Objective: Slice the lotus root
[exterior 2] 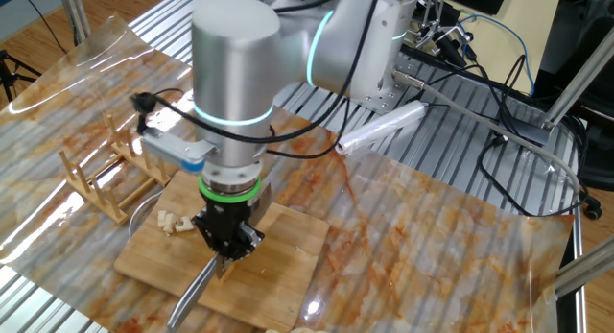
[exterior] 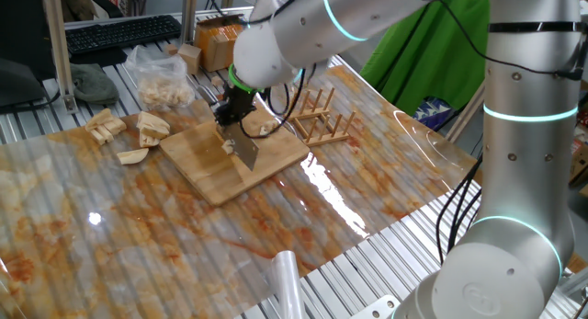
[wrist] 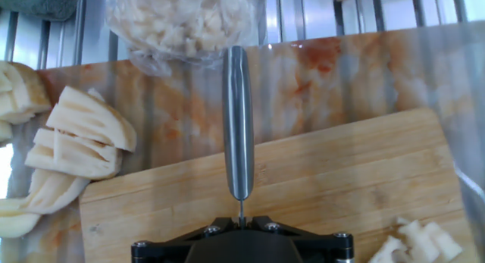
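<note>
My gripper (exterior: pixel 230 115) (exterior 2: pixel 228 247) is shut on a steel knife (exterior: pixel 244 151) (wrist: pixel 238 119), held low over the bamboo cutting board (exterior: pixel 207 172) (exterior 2: pixel 288 266) (wrist: pixel 341 180). In the hand view the knife points straight away from the gripper (wrist: pixel 241 220). Small cut pieces of lotus root (exterior: pixel 263 129) (exterior 2: pixel 171 221) (wrist: pixel 413 244) lie on the board beside the blade, and one bit (exterior: pixel 227 146) sits right at the knife's edge. Larger lotus root chunks (exterior: pixel 152 126) (wrist: pixel 76 138) lie off the board to its left.
A plastic bag of cut pieces (exterior: pixel 165 80) (wrist: pixel 186 20) sits behind the board. A wooden rack (exterior: pixel 322 117) (exterior 2: pixel 101 175) stands next to it. A keyboard (exterior: pixel 119 32) and a cardboard box (exterior: pixel 216 39) are at the back; a plastic roll (exterior: pixel 285 273) (exterior 2: pixel 384 130) lies at the mat's edge.
</note>
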Available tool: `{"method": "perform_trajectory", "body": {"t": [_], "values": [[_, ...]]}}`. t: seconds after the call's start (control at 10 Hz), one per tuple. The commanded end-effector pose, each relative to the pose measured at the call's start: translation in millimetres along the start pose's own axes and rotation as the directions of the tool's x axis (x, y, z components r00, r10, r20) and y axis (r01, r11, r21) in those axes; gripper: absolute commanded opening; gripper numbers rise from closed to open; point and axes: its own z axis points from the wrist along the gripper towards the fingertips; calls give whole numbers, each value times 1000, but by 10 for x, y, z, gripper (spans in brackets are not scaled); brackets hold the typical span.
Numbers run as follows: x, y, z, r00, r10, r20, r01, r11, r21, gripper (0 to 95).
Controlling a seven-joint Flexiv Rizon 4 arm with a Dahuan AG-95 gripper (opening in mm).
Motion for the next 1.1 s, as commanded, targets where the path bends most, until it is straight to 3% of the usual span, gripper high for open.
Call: {"method": "perform_trajectory", "body": {"t": [0.1, 0.4, 0.5, 0.6, 0.7, 1.0, 1.1], "values": [[-95, -69, -34, 996, -68, -61, 69, 998, 10, 0], [-144, -117, -58, 995, -94, -23, 95, 995, 19, 0], [-153, -125, -66, 997, -82, 1, 82, 997, 14, 0], [-151, -129, -83, 998, -69, 5, 69, 998, 11, 0], [-148, -140, -121, 999, -29, 40, 30, 999, -25, 0], [-146, -152, -159, 993, -9, 117, 14, 999, -41, 0], [-146, -152, -160, 992, -7, 125, 13, 999, -45, 0]]}}
